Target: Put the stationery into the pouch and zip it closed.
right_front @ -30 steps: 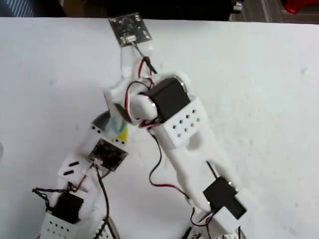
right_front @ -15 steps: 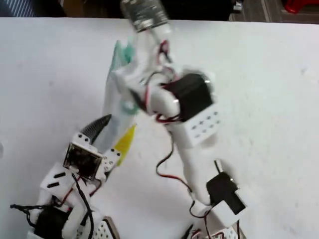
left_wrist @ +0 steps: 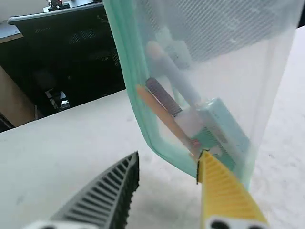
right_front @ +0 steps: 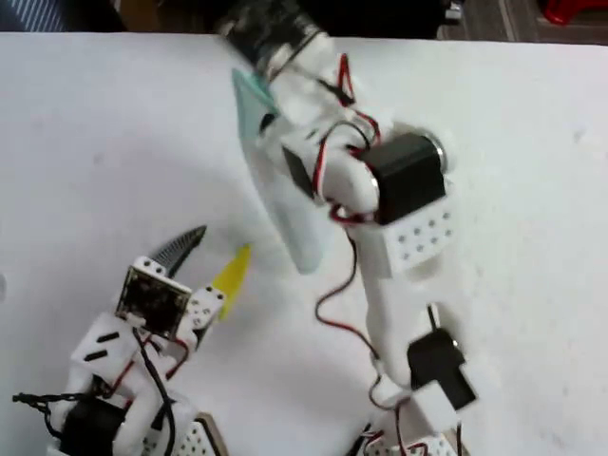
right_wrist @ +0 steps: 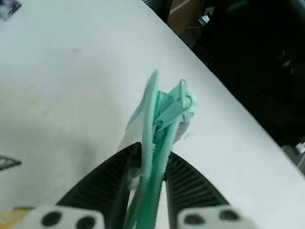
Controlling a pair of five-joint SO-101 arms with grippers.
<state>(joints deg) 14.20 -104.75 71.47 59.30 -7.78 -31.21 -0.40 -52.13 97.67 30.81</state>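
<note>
High view: left hand [right_front: 207, 255] is spread wide and holds nothing, with its black and yellow fingers well apart, low over the white worktop [right_front: 95, 142]. The right arm [right_front: 408, 237] runs from the near edge up toward the far edge. The pouch [right_front: 293, 218] hangs off its far end, translucent with a teal border. The left hand is near the pouch's lower end, with a gap between them. A dark room lies past the worktop's far edge.

Left wrist view: same wide spread, nothing gripped. The pouch stands upright just ahead of the fingers. The yellow fingertip overlaps its lower corner; can't tell if they touch. Can't tell whether the pouch bottom rests on the worktop either. The stationery [left_wrist: 217, 131] is inside, piled at the bottom: a teal box-shaped piece, a thin orange stick, a pale pen-like stick and a small dark ribbed strip. Dark furniture [left_wrist: 71, 52] sits behind the worktop.

Right wrist view: right hand [right_wrist: 150, 155] is closed narrow, its black fingers clamped on the pouch's teal zip edge, which sticks out edge-on between them. The zipper pull [right_wrist: 177, 106] sits at the far end of that edge. Can't tell if the zip is fully closed. There's white worktop below and a dark room beyond the edge.
</note>
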